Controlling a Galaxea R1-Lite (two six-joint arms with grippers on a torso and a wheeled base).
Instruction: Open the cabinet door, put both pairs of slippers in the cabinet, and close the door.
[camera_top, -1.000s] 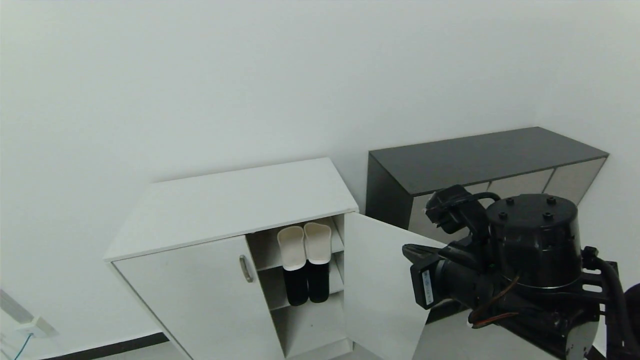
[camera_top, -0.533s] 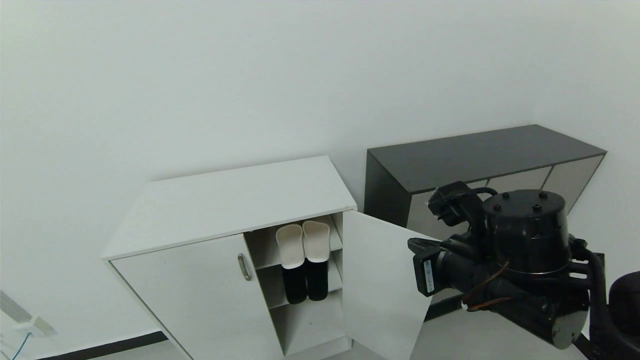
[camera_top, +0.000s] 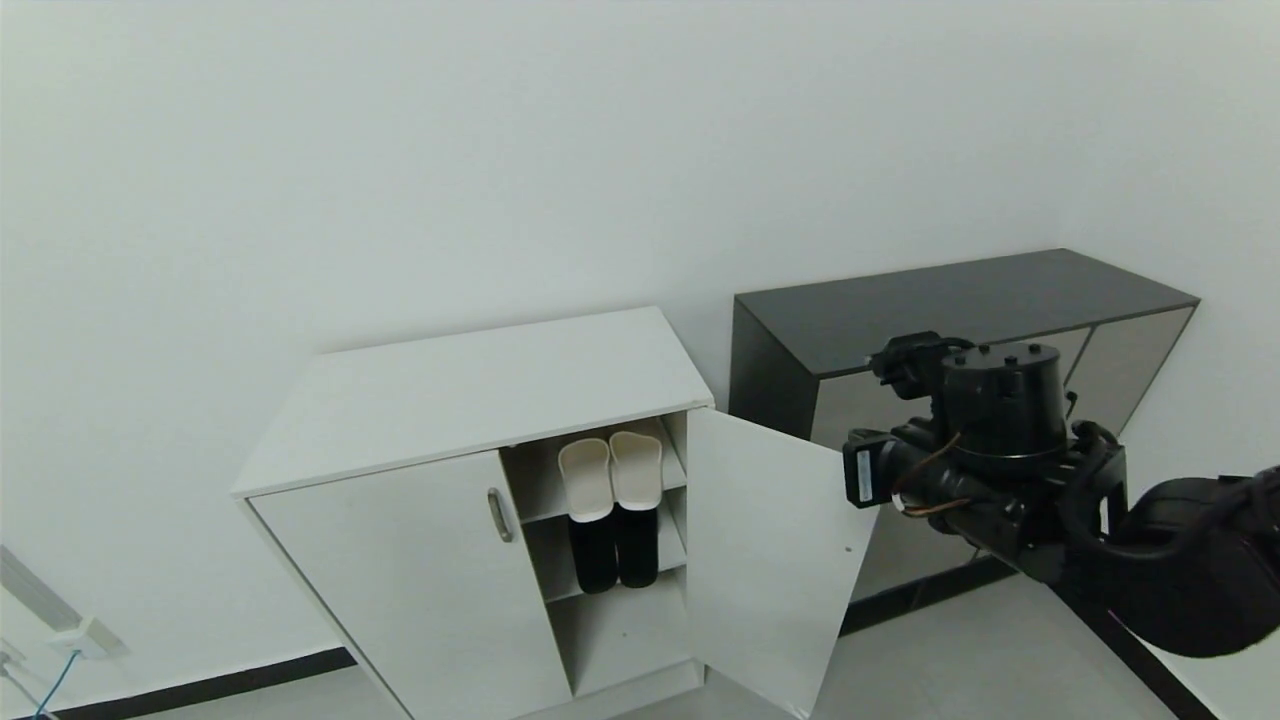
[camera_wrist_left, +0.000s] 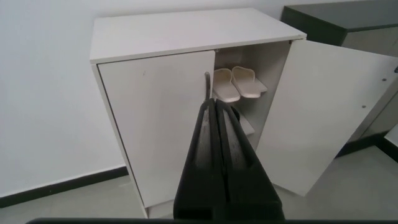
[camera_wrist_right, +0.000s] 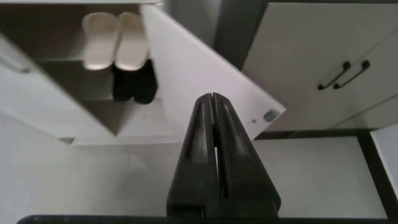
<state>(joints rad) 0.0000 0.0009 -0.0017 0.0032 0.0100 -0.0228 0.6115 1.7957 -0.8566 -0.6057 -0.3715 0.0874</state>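
The left gripper (camera_wrist_left: 211, 104) is seen with its fingers pressed together and nothing held between them; the cabinet (camera_wrist_left: 186, 31) is faced by their tips, apart from them. The right gripper (camera_wrist_right: 212, 98) is likewise closed on nothing, and the open door (camera_wrist_right: 193, 62) is found beyond its fingertips. Farther past both, the white slippers (camera_top: 610, 478) are set on an upper shelf, the black slippers (camera_top: 615, 548) on the shelf below.
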